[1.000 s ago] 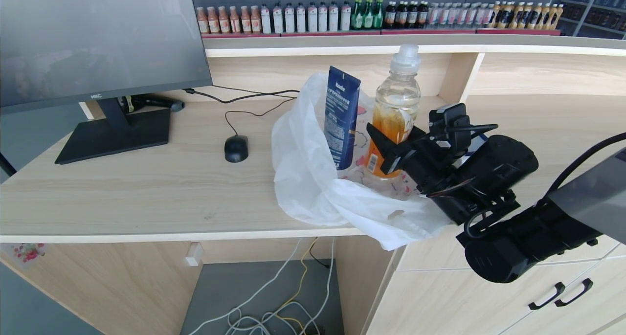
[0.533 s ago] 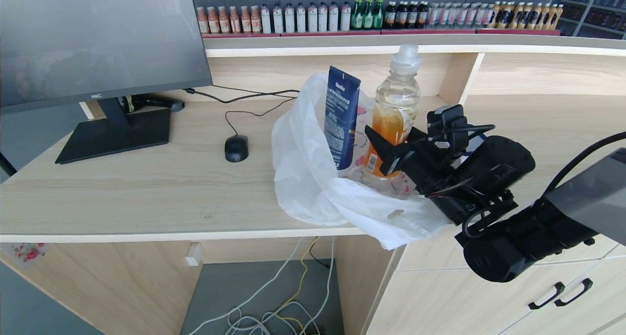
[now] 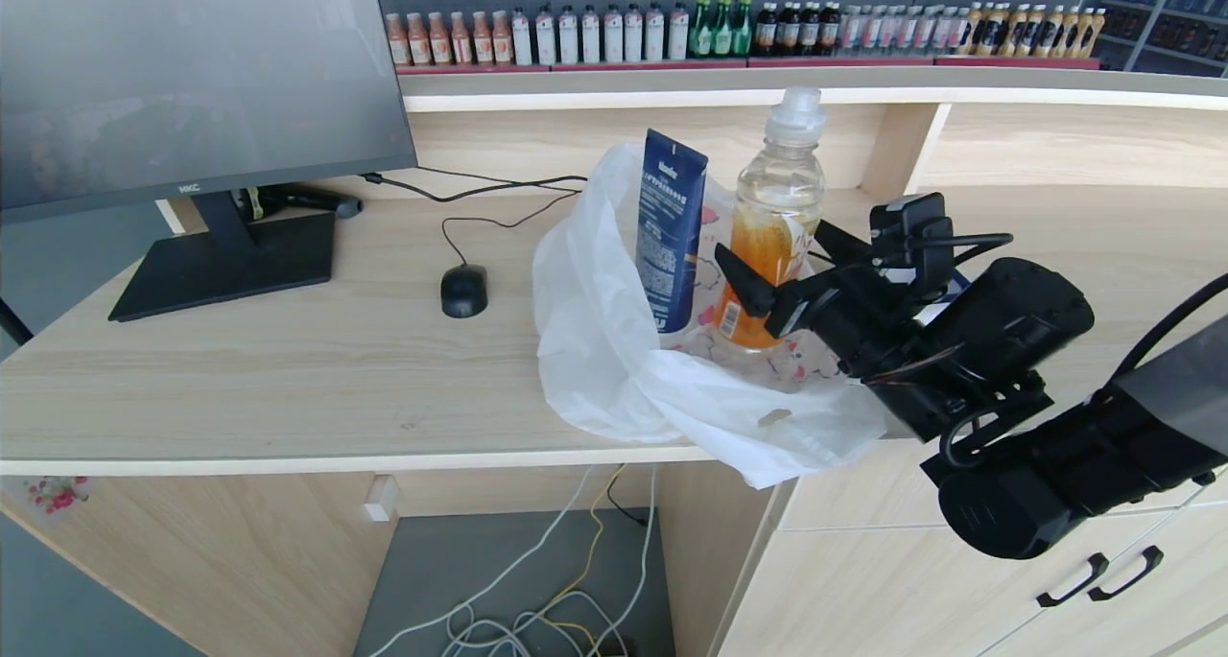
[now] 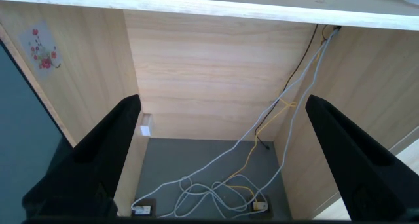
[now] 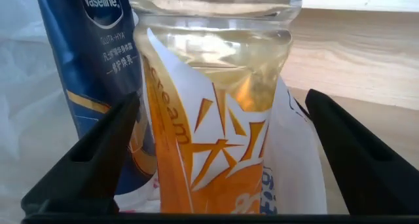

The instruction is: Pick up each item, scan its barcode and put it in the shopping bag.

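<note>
A white plastic shopping bag [image 3: 614, 350] lies open on the wooden counter. A blue tube [image 3: 670, 225] and a clear bottle with an orange label [image 3: 779, 206] stand upright in it. My right gripper [image 3: 787, 264] is open just right of the bottle at label height, one finger in front of it and one behind. In the right wrist view the bottle [image 5: 216, 106] stands close ahead between the spread fingers of the right gripper [image 5: 222, 99], with the tube to its left. My left gripper [image 4: 222, 103] is held open in front of the counter with nothing in it.
A monitor [image 3: 182, 72] stands at the back left, with a handheld scanner [image 3: 297, 199] behind its foot and a mouse [image 3: 463, 291] nearby. Drawers [image 3: 1103, 571] lie under the right arm. Loose cables [image 4: 222, 185] hang under the counter. Shelves of bottles [image 3: 748, 34] line the back.
My right gripper has opened fully at the bottle, and its far finger now shows. The bottle and the tube stay upright in the bag.
</note>
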